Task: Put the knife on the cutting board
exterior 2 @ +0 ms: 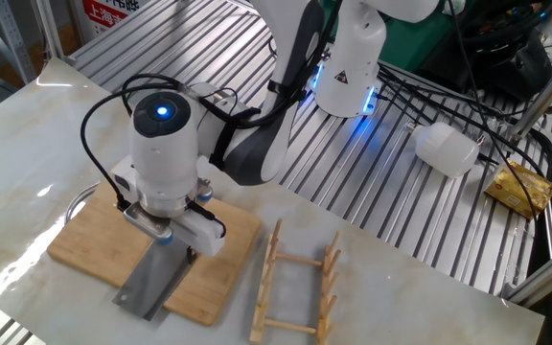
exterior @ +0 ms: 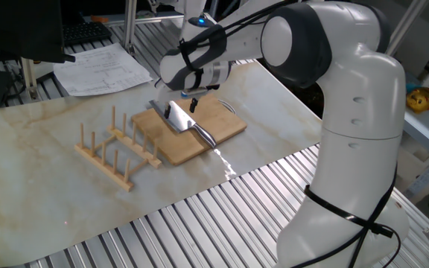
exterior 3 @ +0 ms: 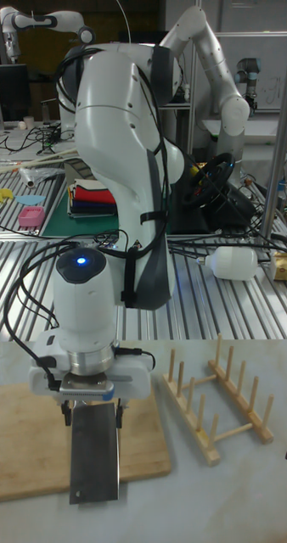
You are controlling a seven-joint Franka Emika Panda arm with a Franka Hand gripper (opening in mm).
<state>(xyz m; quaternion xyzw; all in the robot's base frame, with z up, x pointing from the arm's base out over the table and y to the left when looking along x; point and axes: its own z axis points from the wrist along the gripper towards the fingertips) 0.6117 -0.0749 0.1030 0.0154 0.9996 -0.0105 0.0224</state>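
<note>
The knife [exterior: 176,117] lies flat across the cutting board [exterior: 226,123], its silver handle pointing toward the board's front corner. In the other fixed view the grey blade [exterior 2: 151,286] sticks out over the near edge of the board [exterior 2: 84,244]. My gripper [exterior 2: 178,251] stands straight down over the knife, one finger against each long edge of the blade. The tall view shows the gripper [exterior 3: 92,416] straddling the blade [exterior 3: 94,458] on the board [exterior 3: 25,441]. Under my wrist, the handle is hidden in that view.
A wooden peg rack [exterior: 114,152] stands beside the board on the marble top, seen also as the rack [exterior 2: 300,283]. Papers [exterior: 103,67] lie at the back. A white bottle [exterior 2: 447,149] and a yellow packet [exterior 2: 520,187] rest on the metal slats.
</note>
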